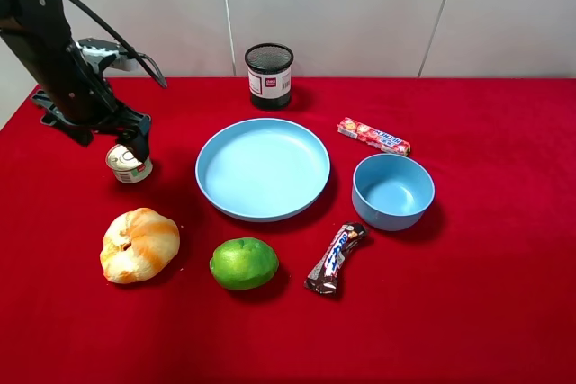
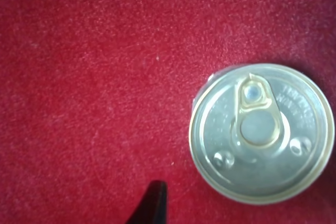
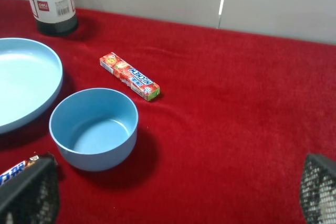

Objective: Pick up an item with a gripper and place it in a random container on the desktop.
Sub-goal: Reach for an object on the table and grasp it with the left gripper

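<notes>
Currently, the step in hand is judged to be the grasp of the small short round tin can with silver pull-tab lid and white and green label (image 1: 129, 165). The can stands upright on the red cloth-covered surface (image 1: 504, 294), toward the left side, behind the golden croissant (image 1: 139, 245) and well apart from the large shallow round light blue plate (image 1: 263, 168), which holds nothing.

The black left tool (image 1: 137, 137) hangs just above the can, overlapping its rear edge in the high view. The left wrist view shows only one black fingertip (image 2: 152, 203), beside the lid and apart from it; the jaws stand well apart. The right tool (image 3: 176, 190) has its two mesh-patterned fingers well apart with nothing between them.

Recommended procedure:
1. Shift the left tool sideways until the lid, off-centre in the wrist view, lies between both fingers.
2. Lower the fingers past the rim so they bear on the side wall, not the lid.
3. Close firmly; the wall is likely rigid and smooth and may slip under a light grip.
4. Lift straight up before travelling, to clear the plate's raised rim.

The lid is bright metal with concentric ribs, a flat pull tab and faint embossed lettering too blurred to read.
</notes>
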Tool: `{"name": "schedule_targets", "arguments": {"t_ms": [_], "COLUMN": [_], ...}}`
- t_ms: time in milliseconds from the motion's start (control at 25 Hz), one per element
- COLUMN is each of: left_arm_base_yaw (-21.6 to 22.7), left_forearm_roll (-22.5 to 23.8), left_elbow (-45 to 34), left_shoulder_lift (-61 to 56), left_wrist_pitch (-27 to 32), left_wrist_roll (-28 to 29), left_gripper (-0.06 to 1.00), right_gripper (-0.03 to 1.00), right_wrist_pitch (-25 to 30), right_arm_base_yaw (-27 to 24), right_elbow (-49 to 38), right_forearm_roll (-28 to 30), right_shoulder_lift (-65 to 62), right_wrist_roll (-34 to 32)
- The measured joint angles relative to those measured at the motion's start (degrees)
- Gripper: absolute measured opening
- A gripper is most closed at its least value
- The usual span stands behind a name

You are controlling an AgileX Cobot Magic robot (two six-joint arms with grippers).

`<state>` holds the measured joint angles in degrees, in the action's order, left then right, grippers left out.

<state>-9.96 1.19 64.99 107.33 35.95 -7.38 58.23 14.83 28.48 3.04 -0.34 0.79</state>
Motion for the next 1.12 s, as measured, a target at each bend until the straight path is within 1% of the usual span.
{"name": "schedule_targets", "arguments": {"t_ms": [680,960,1120], "left_arm_base_yaw": [0.00,-0.02,-0.02], "left_forearm_roll": [1.83,1.83,1.77], "left_elbow": [1.09,1.35,1.35], "left_shoulder_lift": [7.93,10.08,11.05], "left_wrist_pitch": [-7.76,-12.18,-12.86], "left_wrist_roll": [0.00,0.00,0.00], "left_gripper": [0.90,0.90,0.90], "right_gripper": [0.69,0.69,0.69], "right_wrist_pitch": [0.00,0.00,0.00], "right_arm_base_yaw": [0.00,0.00,0.00], "right_elbow": [0.00,0.00,0.00], "right_forearm_roll": [0.00,0.00,0.00], "right_shoulder_lift": [0.00,0.00,0.00], "right_wrist_roll": [0.00,0.00,0.00]}}
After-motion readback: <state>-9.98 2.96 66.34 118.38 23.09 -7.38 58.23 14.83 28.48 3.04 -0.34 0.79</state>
